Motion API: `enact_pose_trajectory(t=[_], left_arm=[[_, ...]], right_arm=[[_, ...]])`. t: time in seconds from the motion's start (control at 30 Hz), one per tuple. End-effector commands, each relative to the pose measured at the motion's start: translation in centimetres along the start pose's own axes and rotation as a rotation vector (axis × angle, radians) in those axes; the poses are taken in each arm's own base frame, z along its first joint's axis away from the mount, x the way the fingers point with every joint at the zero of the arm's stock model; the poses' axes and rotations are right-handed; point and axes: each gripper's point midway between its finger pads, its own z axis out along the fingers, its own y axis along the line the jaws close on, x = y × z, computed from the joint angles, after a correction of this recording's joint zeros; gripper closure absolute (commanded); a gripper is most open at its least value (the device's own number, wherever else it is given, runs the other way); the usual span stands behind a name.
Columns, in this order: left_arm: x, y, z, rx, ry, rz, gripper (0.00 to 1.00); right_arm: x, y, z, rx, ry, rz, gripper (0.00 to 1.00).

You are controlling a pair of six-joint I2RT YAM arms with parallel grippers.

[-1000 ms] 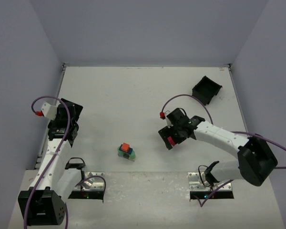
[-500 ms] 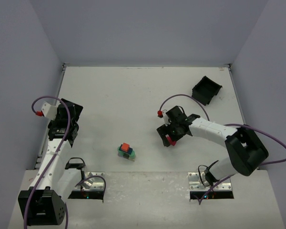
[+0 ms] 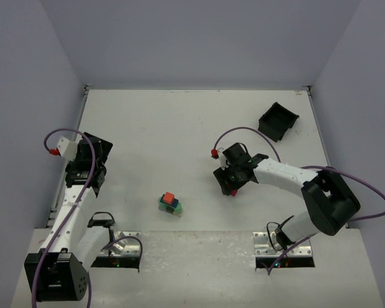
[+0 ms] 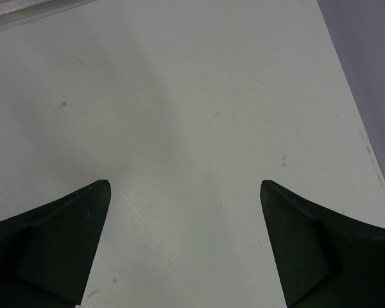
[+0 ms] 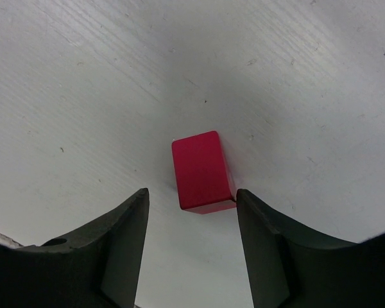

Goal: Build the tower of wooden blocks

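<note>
red block: on table, centre of right wrist view, between right end effector fingers; touches frame-right finger, gap to frame-left one
right end effector: part open, not gripping
left end effector: wide open
tower: lower centre of top view, well apart from both

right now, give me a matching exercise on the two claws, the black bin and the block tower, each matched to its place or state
Things:
1. left claw
2. right claw
3. black bin
4. block tower

Places or states:
a. far right part of the table, tilted
b. fingers either side of a lone red block
c. near the table's front edge, between the two arms
d. wide open over bare table, nothing between the fingers

Pairs: 1-d, 2-b, 3-a, 4-c
</note>
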Motion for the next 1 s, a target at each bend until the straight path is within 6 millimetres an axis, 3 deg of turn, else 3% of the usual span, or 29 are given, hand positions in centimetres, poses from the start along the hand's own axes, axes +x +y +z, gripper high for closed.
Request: enact_pose_trajectory(t=[0.0,0.2,0.37,0.57,0.7,0.9,0.97], left_arm=[[-0.7,-1.1,0.0,0.043,-0.022,-0.011,0.0],[-0.6,-1.3,0.1,0.051,-0.015,-0.01,0.0],[-0.5,-1.4,0.1,0.057,-0.009,-0.005,0.0],[-0.5,-1.5,0.0,0.065,-0.006,-0.005,0.0],[-0.3,-1.7,-0.1,0.076,0.004,0.0,0.0],[-0.3,-1.9,-0.1,0.086,0.008,-0.002,0.0],[-0.2,-2.0,-0.2,0.091,0.011,0.001,0.0]], right_arm=[[-0.7,-0.3,0.2,0.012,-0.015,-0.006,0.44],[-0.3,-0.4,0.5,0.018,0.001,0.0,0.49],[-0.7,-0.3,0.4,0.014,-0.002,0.009,0.68],[-1.5,0.2,-0.1,-0.006,-0.02,0.019,0.83],[-3.3,1.1,-1.8,-0.018,-0.07,-0.004,0.85],[-7.7,3.6,-6.0,-0.028,-0.191,-0.107,0.84],[-8.7,6.0,-7.2,-0.01,-0.2,-0.204,0.84]])
